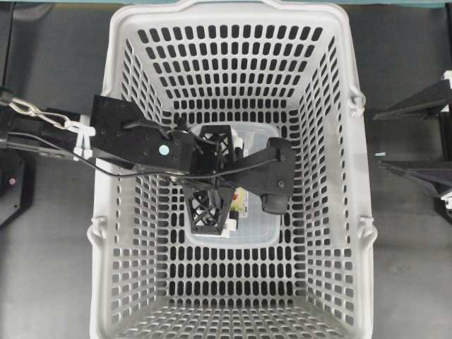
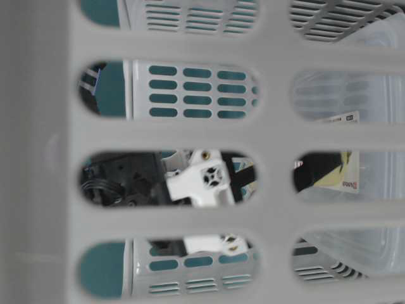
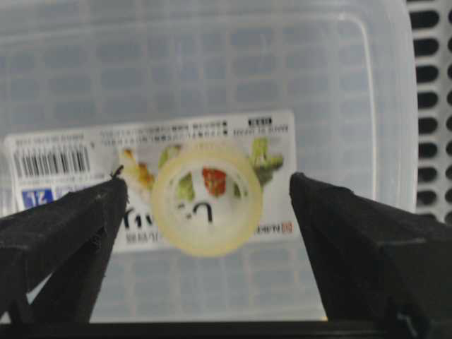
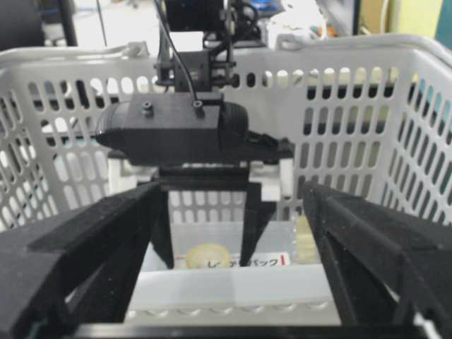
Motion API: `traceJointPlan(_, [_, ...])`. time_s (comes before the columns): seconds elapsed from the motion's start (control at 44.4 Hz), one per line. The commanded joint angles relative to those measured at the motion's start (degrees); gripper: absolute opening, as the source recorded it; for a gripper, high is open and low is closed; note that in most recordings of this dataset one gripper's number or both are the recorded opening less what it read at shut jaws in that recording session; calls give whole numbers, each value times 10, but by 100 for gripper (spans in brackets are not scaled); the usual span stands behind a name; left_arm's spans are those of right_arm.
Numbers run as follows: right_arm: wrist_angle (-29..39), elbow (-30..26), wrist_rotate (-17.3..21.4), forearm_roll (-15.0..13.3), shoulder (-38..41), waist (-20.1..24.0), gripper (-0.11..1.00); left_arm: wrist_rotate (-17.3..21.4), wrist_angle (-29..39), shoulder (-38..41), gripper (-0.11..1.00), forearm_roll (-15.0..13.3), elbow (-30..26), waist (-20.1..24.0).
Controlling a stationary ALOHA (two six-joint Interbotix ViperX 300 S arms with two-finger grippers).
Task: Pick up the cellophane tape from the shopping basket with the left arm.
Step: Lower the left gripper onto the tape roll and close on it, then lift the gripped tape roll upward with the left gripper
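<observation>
The cellophane tape (image 3: 206, 198), a small pale-yellow roll, lies flat on the label of a clear box (image 3: 212, 56) inside the light-grey shopping basket (image 1: 106, 78). My left gripper (image 3: 206, 182) is open and points down over the tape, with one finger (image 3: 63, 226) on each side of it and not touching it. In the right wrist view the tape (image 4: 207, 256) shows low between the left arm's fingers (image 4: 162, 236). In the overhead view the left gripper (image 1: 214, 175) hides the tape. My right gripper (image 4: 232, 191) is open and empty outside the basket (image 1: 378, 140).
The clear box (image 1: 261, 226) lies on the basket floor under the left gripper. A second small pale-yellow object (image 4: 302, 240) stands by the box's right end. The slotted basket walls (image 4: 353, 106) surround the left arm. The table-level view looks through a basket wall (image 2: 38, 158).
</observation>
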Motion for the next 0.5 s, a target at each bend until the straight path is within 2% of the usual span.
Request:
traceJointPlan(0.0, [-6, -14, -1, 2, 3, 1, 78, -2, -13, 1, 90, 1, 5, -1])
traceJointPlan(0.225, [-6, -14, -1, 2, 3, 0, 78, -3, -13, 1, 85, 2, 15, -1])
traceJointPlan(0.27, [-6, -13, -1, 2, 3, 0, 78, 2, -13, 0, 78, 2, 16, -2])
traceJointPlan(0.383, [-6, -14, -1, 1, 3, 1, 78, 3, -13, -1, 50, 2, 9, -1])
traceJointPlan(0.473, [-5, -14, 0, 1, 3, 1, 78, 3, -10, -7, 50, 2, -4, -2])
